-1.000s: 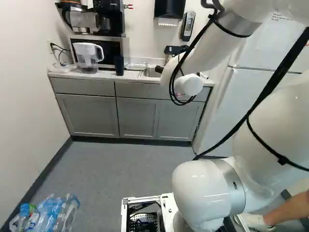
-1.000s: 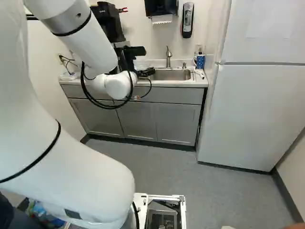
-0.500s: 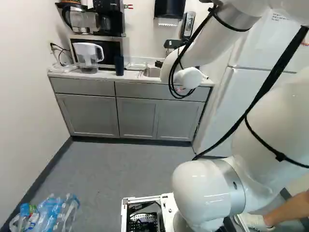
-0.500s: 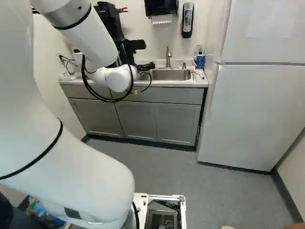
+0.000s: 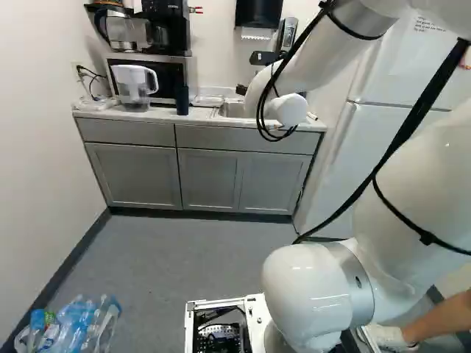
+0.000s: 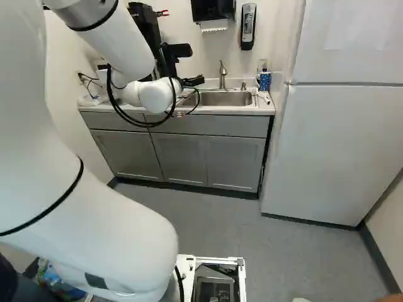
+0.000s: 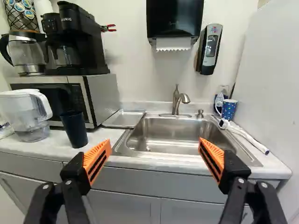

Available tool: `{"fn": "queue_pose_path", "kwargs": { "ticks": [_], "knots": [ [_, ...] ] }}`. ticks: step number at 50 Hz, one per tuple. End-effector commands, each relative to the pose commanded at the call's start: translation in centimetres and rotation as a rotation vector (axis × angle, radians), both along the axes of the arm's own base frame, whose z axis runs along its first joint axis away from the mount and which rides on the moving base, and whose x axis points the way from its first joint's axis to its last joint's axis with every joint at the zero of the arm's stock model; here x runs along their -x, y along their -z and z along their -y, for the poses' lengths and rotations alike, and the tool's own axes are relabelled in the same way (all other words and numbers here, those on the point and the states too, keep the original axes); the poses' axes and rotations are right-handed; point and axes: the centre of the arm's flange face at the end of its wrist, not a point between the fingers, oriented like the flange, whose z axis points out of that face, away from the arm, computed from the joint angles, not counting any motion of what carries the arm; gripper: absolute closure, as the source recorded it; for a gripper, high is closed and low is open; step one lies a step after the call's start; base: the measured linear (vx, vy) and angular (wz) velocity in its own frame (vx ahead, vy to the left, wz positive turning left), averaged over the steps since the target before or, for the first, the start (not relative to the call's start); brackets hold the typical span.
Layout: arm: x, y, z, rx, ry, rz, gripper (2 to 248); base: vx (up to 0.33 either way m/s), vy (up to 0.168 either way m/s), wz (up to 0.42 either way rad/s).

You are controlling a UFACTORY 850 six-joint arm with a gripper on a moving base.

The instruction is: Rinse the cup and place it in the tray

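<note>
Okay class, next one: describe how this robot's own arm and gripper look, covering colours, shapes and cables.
The arm is glossy white, with thick, rounded segments and silver-grey bands at some joints. Black cables run outside it, looping near the wrist, and thin black straps circle it. The gripper is black, with two fingers, visible round screw heads and wedge-shaped orange pads with dark slots.

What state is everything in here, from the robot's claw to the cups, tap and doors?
Gripper: open, holding nothing
Dark cup: upright on the counter
Blue mug: upright
Tray: flat, nothing on it
Tap: no water running
Brush: lying down
Pitcher: upright
Fridge: shut
Cupboards: shut
</note>
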Motion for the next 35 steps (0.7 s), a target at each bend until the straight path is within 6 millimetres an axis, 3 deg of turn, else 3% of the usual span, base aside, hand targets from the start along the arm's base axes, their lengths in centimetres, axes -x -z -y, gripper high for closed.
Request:
{"fn": "queue_pose_path", "kwargs": {
  "ticks": [35],
  "knots": [
    [-1.0,-3.2,-0.3,0.000,-0.007,0.014,3,0.000,0.000,0.000]
  ]
}}
